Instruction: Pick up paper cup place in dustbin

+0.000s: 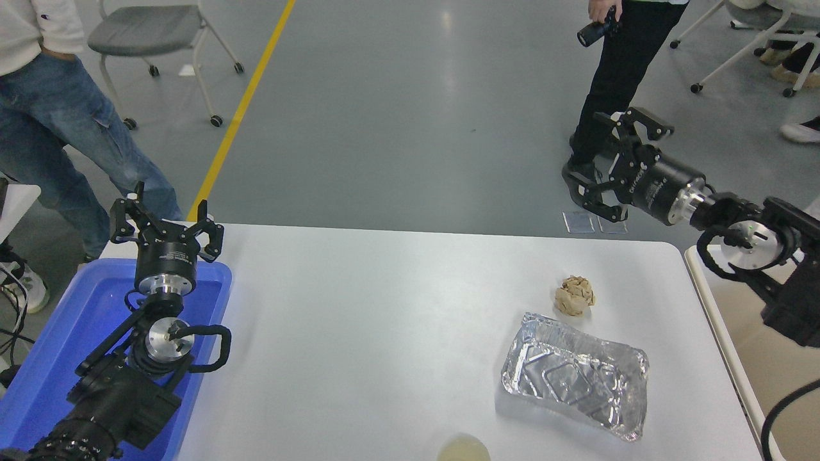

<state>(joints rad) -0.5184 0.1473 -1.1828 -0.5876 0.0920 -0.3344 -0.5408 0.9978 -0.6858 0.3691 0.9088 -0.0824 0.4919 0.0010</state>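
**Paper cup (463,448) at the table's near edge, half cut off by the frame; dustbin (717,320) at the right.**
The cup is probably light, thin-walled and easily crushed; a gentle pinch across the rim suits it. Right gripper (605,163), raised beyond the far edge, has fingers spread wide, empty; left gripper (165,221), parked over the blue tray (57,333), is likewise spread and empty.

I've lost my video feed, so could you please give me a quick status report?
Left gripper open, parked over blue tray. Right gripper open, empty, past table's far edge. Paper cup untouched at near edge; dustbin at right. Nothing blocking.
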